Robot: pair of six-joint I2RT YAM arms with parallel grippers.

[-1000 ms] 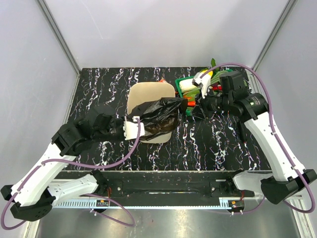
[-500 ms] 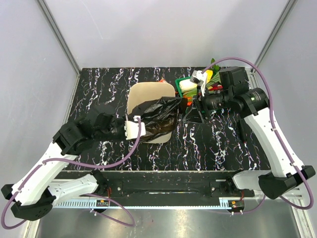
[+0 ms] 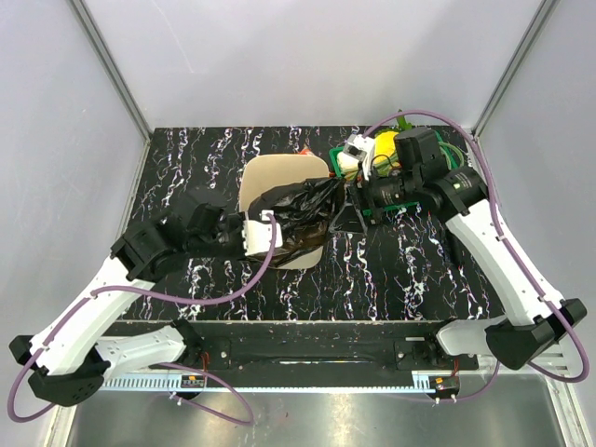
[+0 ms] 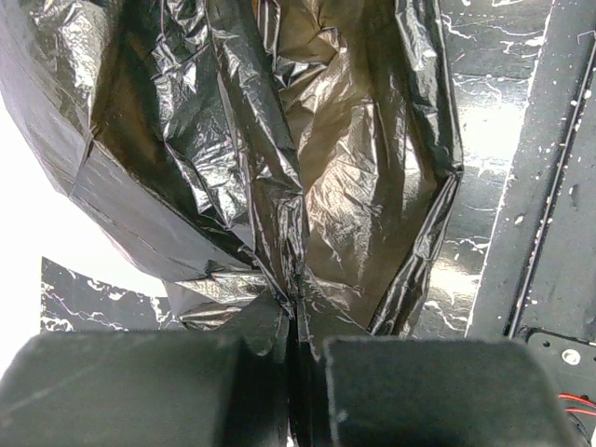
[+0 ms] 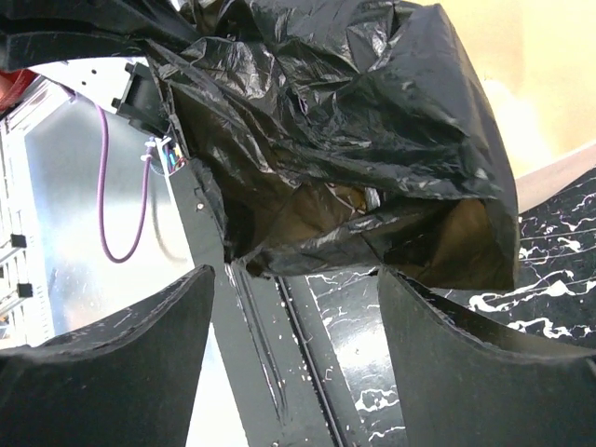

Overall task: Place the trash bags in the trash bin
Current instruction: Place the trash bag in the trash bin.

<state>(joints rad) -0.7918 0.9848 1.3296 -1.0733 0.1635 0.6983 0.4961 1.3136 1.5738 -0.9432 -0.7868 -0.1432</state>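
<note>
A glossy black trash bag [image 3: 300, 212] is spread open over the near half of the cream trash bin [image 3: 279, 172] at mid table. My left gripper [image 3: 264, 233] is shut on the bag's near-left edge; in the left wrist view the bag [image 4: 279, 140] fans out from the closed pads [image 4: 372, 391]. My right gripper [image 3: 352, 216] is open and empty just right of the bag's right edge. In the right wrist view its fingers [image 5: 466, 363] stand wide apart below the bag's open mouth [image 5: 372, 140], not touching it.
A green tray [image 3: 354, 158] of vegetables and packets stands behind my right gripper at the back right. The black marbled table top [image 3: 186, 158] lies around the bin. Grey walls close in the back and sides.
My right gripper has swung left and down from over the green tray to the bag's right edge. My left gripper, still holding the bag, has shifted slightly right and forward.
</note>
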